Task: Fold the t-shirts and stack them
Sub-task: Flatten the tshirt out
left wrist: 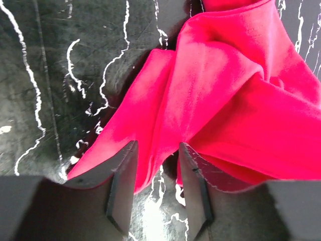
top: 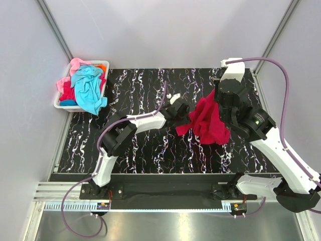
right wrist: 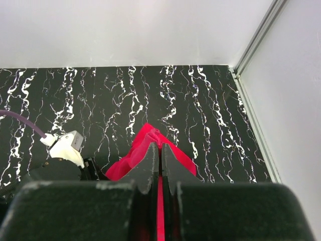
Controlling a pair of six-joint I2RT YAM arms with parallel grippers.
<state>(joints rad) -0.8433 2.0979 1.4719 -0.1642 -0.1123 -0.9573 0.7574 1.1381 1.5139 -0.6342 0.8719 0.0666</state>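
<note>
Top view. Red shirt [top: 209, 123] hangs bunched toward 3 o'clock of the table [top: 140, 150], pinched at its upper end by the right gripper [top: 215, 96]. Cannot tell whether its lower edge rests on the surface. Left gripper [top: 183, 111] sits at the shirt's 9 o'clock side, touching cloth. Basket [top: 61, 104] at 10 o'clock holds a turquoise shirt [top: 89, 89] and a pink shirt [top: 75, 65], heaped and unfolded.

Left wrist view. Fingers [left wrist: 123, 181] stand apart, with table showing in the gap. A red flap drops toward them from 12 o'clock and is not pinched.

Right wrist view. Fingers pressed together with a thin red strip clamped between them. More red cloth shows past the tips at 12 o'clock.

Judgement: the step is likely taking a second hold so the shirt can be spread. The left gripper should take this thin free end and advance until cloth fills the gap before closing. Then draw the arms apart toward 9 and 3 and lower the shirt flat. Catching doubled layers would likely leave it twisted.
</note>
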